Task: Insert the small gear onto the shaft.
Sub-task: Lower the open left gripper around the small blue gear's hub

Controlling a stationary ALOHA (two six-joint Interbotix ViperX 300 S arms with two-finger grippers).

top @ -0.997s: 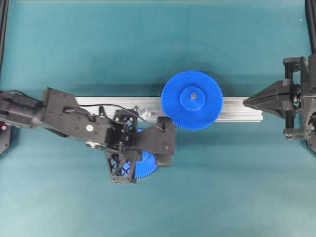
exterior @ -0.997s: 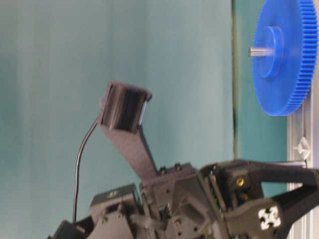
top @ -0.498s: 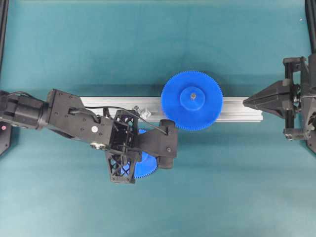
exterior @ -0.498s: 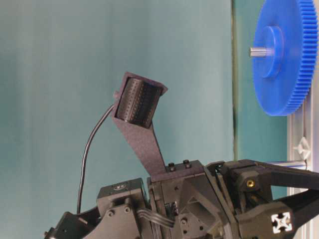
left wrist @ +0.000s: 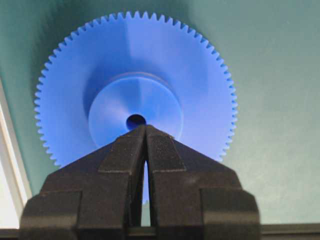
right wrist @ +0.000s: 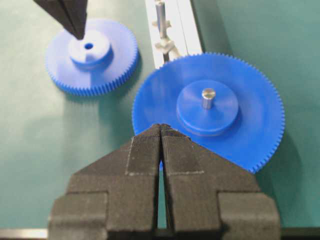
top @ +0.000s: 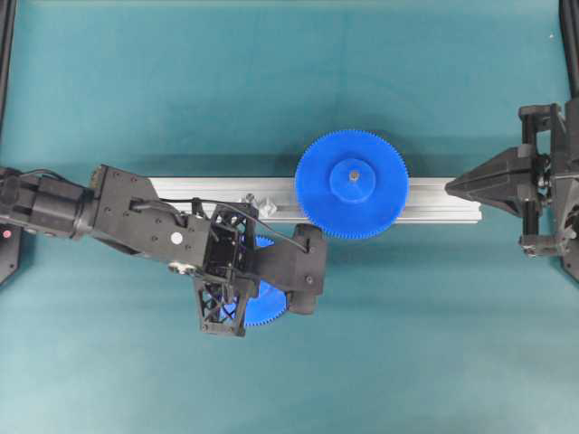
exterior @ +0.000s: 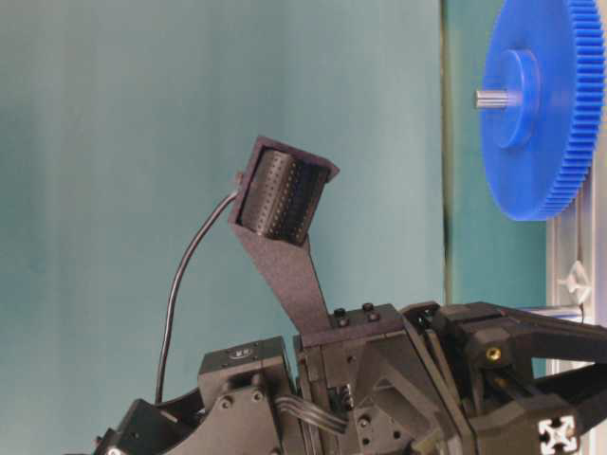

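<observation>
- The left gripper (left wrist: 145, 131) has its jaws pressed together with nothing between them; its tips sit at the hub of the small gear (left wrist: 135, 90), just beside the centre hole, though actual contact is hard to judge.
- The small gear lies flat on the teal mat (top: 407, 344), just off the near edge of the rail (top: 181, 188); the shaft (right wrist: 160, 15) stands free on that rail, near the wider gear (right wrist: 250, 130).
- The step in hand looks like the approach before pick-up; next the jaws must part, straddle the hub, clamp, then lift.
- The right gripper (right wrist: 160, 129) is closed on nothing, parked off the rail's far end.
</observation>
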